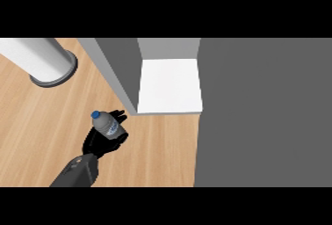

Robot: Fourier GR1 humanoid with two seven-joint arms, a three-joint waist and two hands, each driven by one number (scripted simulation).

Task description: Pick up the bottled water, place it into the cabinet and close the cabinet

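the left hand (103,139) is open at the bottle (106,124), which hides most of the palm. the bottle still stands on the counter (39,118), blue cap pointing up-left, just beside the near corner of the open cabinet (170,85). that puts it in line with the white shelf inside, and i judge the grasp is under way and the lift, the carry, the placing and the closing of the door (262,110) remain. the right hand is not in view.

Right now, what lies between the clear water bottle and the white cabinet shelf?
Head view: only the grey cabinet side panel's lower corner; clear blue-capped water bottle, white cabinet shelf.
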